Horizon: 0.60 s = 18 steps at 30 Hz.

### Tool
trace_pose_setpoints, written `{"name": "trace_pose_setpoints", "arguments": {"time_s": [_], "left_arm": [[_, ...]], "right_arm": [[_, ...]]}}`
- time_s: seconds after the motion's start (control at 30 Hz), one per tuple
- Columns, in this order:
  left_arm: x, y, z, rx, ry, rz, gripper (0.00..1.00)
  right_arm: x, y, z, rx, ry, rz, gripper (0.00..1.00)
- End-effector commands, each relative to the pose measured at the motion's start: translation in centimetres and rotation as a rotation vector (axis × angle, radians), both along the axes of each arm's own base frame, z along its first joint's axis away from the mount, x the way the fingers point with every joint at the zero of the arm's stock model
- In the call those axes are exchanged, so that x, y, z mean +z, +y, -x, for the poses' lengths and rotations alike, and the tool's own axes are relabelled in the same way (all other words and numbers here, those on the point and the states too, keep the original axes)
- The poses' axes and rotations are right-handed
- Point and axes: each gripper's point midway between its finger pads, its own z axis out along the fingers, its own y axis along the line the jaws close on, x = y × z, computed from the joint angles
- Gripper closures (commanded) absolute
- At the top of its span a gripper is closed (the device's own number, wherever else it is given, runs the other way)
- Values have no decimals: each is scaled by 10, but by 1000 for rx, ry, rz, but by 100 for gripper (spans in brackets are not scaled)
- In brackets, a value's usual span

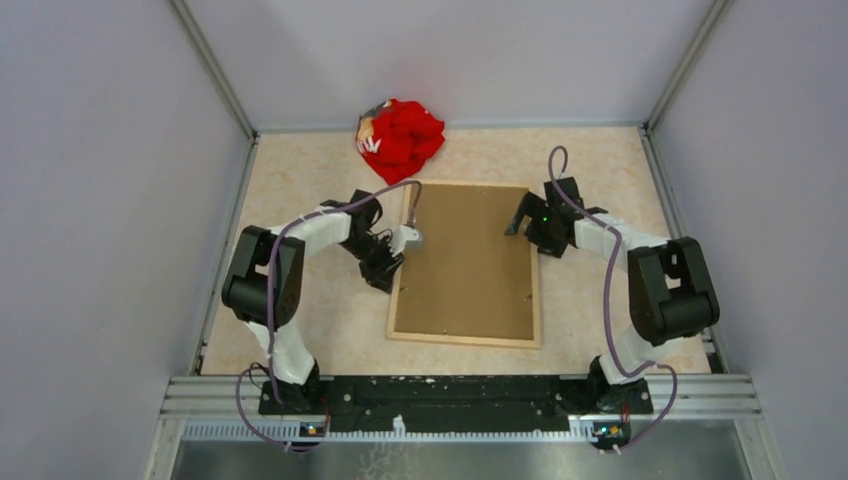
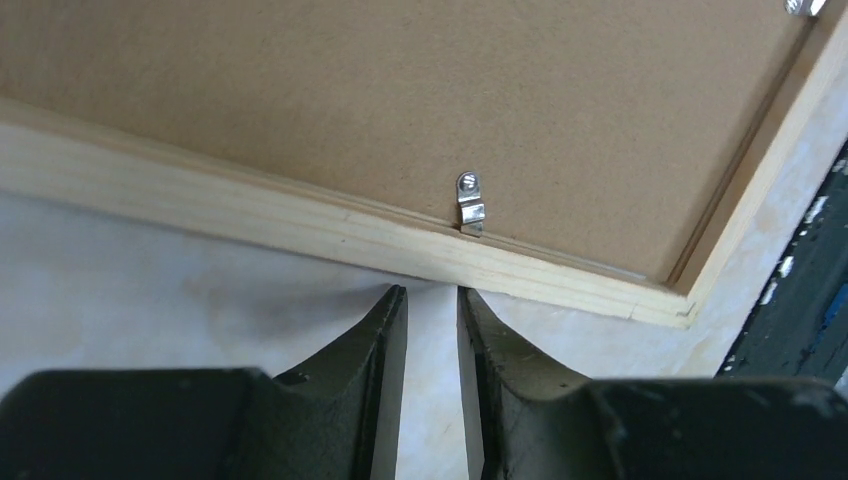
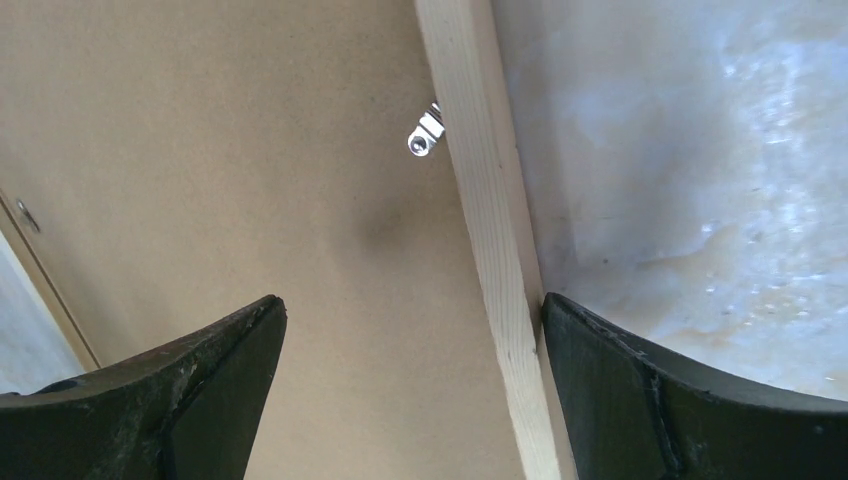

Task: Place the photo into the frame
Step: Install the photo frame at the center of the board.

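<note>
The frame (image 1: pixel 463 340) lies face down on the table, its thin pale-wood moulding around the brown backing board (image 1: pixel 468 262). The photo is hidden. My left gripper (image 1: pixel 386 272) sits low at the frame's left edge. In the left wrist view its fingertips (image 2: pixel 432 292) are almost shut with a narrow empty gap, touching the moulding (image 2: pixel 300 215) just below a metal clip (image 2: pixel 470 205). My right gripper (image 1: pixel 524 224) is open over the frame's right edge. In the right wrist view it (image 3: pixel 410 300) straddles the moulding (image 3: pixel 480 200), one finger over the board (image 3: pixel 250 180), the other outside.
A crumpled red cloth (image 1: pixel 400 138) lies at the back of the table, just beyond the frame's far left corner. Grey walls close in the left, right and back sides. Another clip (image 3: pixel 425 132) sits on the right moulding.
</note>
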Motion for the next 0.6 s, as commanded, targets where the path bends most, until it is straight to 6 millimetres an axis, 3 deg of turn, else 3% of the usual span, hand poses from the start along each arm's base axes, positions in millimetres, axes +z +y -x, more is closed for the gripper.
{"name": "trace_pose_setpoints", "arguments": {"time_s": [0.0, 0.13, 0.2, 0.3, 0.43, 0.57], "left_arm": [[-18, -27, 40, -125, 82, 32, 68], [-3, -24, 44, -156, 83, 57, 68], [11, -15, 26, -109, 61, 81, 68], [35, -3, -16, 11, 41, 150, 66], [47, -2, -69, 185, 90, 222, 65], [42, -22, -86, 251, 201, 307, 65]], "right_arm": [[30, 2, -27, 7, -92, -27, 1], [46, -8, -28, -19, -123, 15, 1], [60, -14, -30, -36, -159, 44, 1], [87, -10, -37, -33, -239, 17, 1], [110, 35, -54, 87, -322, -108, 2], [113, 98, -63, 278, -336, -185, 5]]}}
